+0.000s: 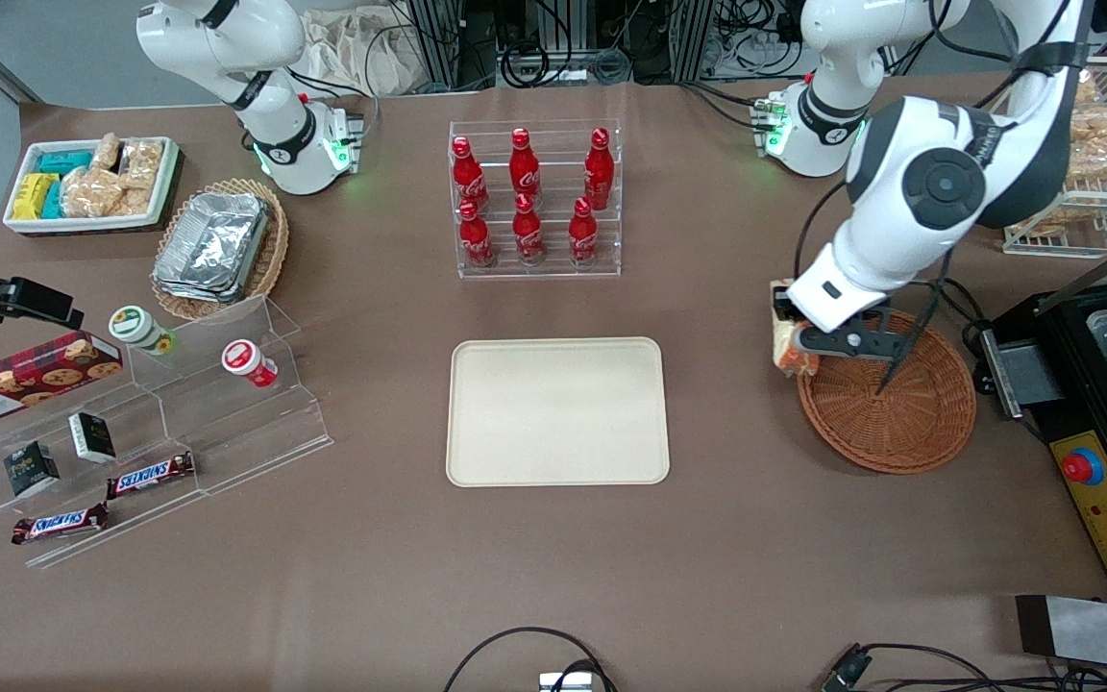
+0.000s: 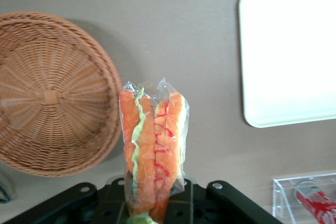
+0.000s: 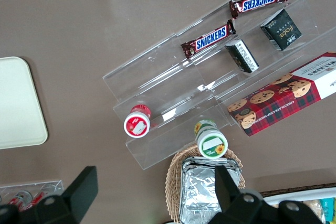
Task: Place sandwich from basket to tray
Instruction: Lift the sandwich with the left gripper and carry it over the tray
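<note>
My left gripper [image 1: 792, 348] hangs above the table just beside the rim of the round reddish-brown basket [image 1: 890, 404], shut on the wrapped sandwich [image 1: 788, 352]. In the left wrist view the sandwich [image 2: 153, 150] stands up between the fingers [image 2: 207, 203], its orange and green filling edge facing the camera through clear wrap. The basket [image 2: 50, 95] lies below with nothing in it. The cream tray [image 1: 557, 410] sits flat at the table's middle, toward the parked arm from the gripper; two rounded corners of the tray [image 2: 289, 51] show in the wrist view.
A clear rack of red cola bottles [image 1: 534, 197] stands farther from the front camera than the tray. A black appliance with a red button [image 1: 1082, 467] lies past the basket at the working arm's end. Clear shelves of snacks [image 1: 131, 423] sit toward the parked arm's end.
</note>
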Controlling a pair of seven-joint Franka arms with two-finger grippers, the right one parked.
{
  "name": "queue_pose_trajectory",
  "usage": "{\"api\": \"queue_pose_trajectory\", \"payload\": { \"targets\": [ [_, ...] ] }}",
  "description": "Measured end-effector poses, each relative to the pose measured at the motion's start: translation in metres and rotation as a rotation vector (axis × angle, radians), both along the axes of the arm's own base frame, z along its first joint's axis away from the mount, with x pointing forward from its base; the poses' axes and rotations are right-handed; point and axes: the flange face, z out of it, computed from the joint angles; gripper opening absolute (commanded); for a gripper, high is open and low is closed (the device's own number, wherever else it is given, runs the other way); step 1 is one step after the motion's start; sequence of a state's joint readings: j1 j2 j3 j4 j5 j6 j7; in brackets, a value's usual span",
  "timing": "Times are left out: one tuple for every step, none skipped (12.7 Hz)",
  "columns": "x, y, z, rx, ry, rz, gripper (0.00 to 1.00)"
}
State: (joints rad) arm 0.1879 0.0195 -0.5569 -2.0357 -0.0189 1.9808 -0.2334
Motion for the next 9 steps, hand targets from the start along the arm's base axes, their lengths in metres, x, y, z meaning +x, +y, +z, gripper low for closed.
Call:
{"api": "queue_pose_trajectory", "payload": {
  "targets": [
    [-0.005,-0.012,0.0,-0.001,0.0,-0.005,0.19],
    [-0.009,-0.023,0.001,-0.004,0.0,-0.009,0.19],
    [-0.013,-0.034,0.003,-0.014,-0.001,-0.005,0.19],
    [-0.016,-0.044,0.006,-0.03,-0.003,0.002,0.19],
    [-0.018,-0.054,0.009,-0.045,-0.01,0.014,0.19],
    [-0.019,-0.066,0.011,-0.057,-0.021,0.03,0.19],
    [-0.021,-0.08,0.01,-0.072,-0.032,0.05,0.19],
    [-0.023,-0.094,0.007,-0.091,-0.039,0.067,0.19],
    [-0.024,-0.108,0.003,-0.103,-0.041,0.075,0.19]
  ]
}}
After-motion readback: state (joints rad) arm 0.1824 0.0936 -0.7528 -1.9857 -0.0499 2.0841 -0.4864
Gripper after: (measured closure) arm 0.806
